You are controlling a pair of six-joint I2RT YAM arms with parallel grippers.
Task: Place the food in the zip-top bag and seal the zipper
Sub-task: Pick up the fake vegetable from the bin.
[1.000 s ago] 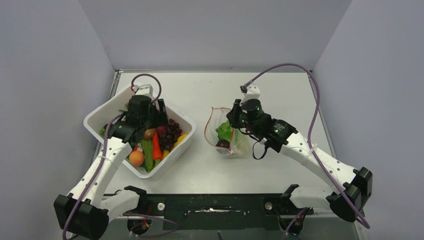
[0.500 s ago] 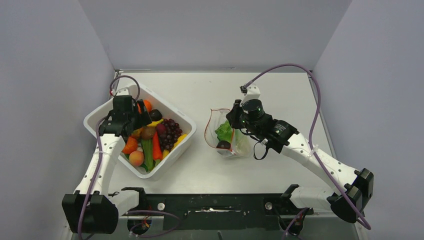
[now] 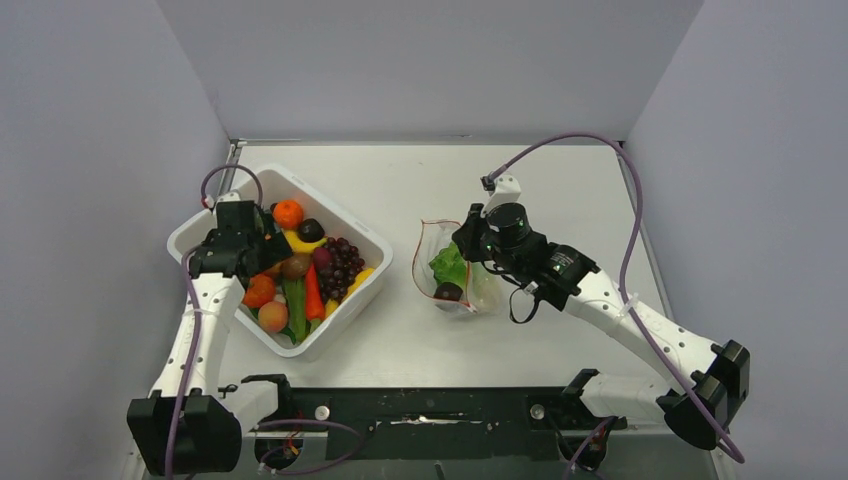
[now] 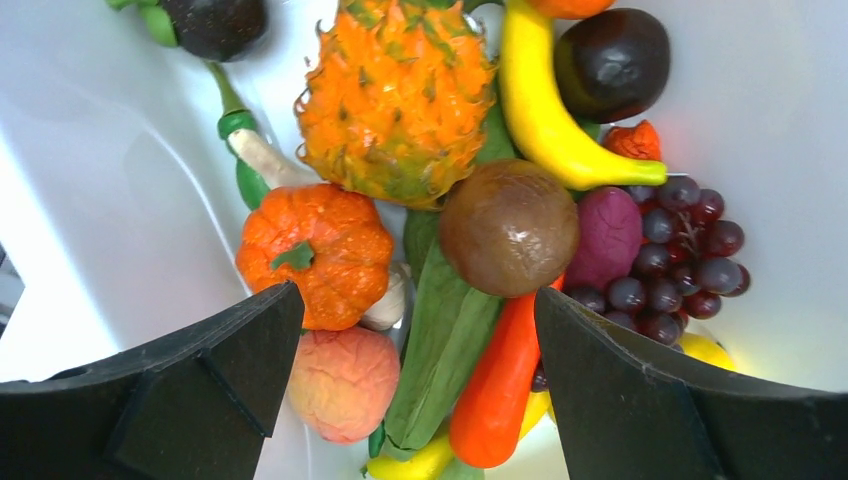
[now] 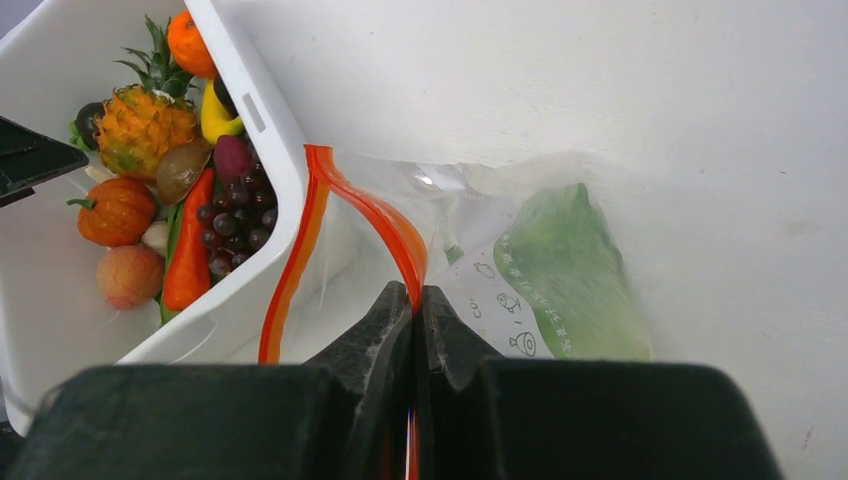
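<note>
The food lies piled in a white tub (image 3: 346, 216): pineapple (image 4: 395, 100), banana (image 4: 540, 110), plum (image 4: 612, 62), grapes (image 4: 680, 250), carrot (image 4: 495, 400) and an orange (image 3: 288, 213). My left gripper (image 4: 418, 300) hangs open over the pile near the tub's left side (image 3: 262, 255), holding nothing. The clear zip-top bag (image 3: 470, 285) lies right of the tub with green lettuce (image 5: 575, 270) and a dark plum (image 3: 447, 291) inside. Its red zipper (image 5: 370, 210) arches open. My right gripper (image 5: 413, 295) is shut on the zipper's near edge.
Also in the tub are a small orange pumpkin (image 4: 315, 250), a peach (image 4: 343, 380) and a brown round fruit (image 4: 508, 225). The tub's wall (image 5: 270, 150) stands close beside the bag's mouth. Grey walls enclose the table on three sides.
My left arm has swung from the tub's middle to its left side, uncovering the fruit, and its fingers have spread wider. The right gripper still pinches the bag's edge.
</note>
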